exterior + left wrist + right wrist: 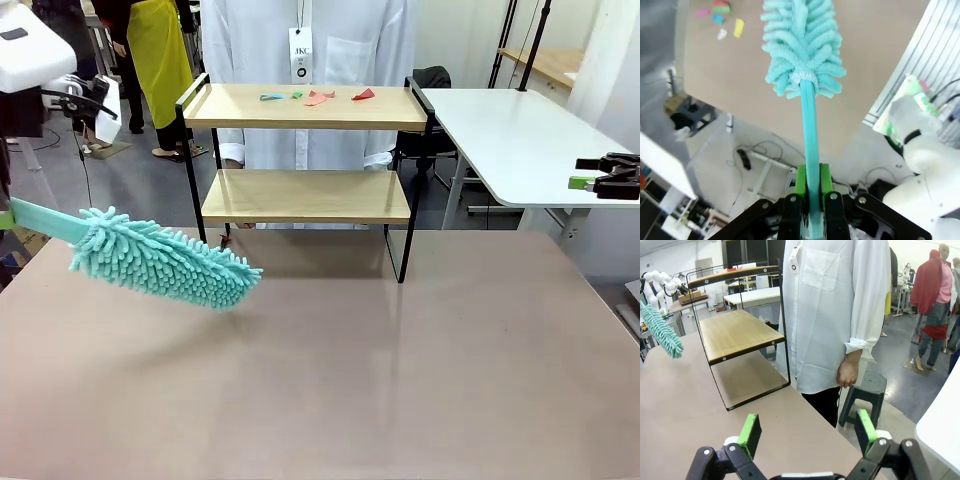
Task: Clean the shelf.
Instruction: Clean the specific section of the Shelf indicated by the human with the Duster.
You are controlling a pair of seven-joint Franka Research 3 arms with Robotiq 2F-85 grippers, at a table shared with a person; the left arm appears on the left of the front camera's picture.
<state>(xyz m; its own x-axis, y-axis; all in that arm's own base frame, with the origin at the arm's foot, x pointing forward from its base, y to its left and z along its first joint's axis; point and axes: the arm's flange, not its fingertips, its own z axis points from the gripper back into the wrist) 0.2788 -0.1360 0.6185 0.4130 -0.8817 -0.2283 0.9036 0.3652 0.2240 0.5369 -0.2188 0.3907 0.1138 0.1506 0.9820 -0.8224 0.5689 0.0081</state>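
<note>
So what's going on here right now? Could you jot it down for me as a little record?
Shelf: two wooden boards in a black frame, at the table's far side
On top board: small coloured scraps
Left gripper: shut on the handle of a teal duster
Duster position: held above the table, left of the shelf, not touching it
Right gripper: open, holding nothing
Person: standing behind the shelf, in a white shirt

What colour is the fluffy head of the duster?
Turquoise; the duster head shows best in the front view.
</note>
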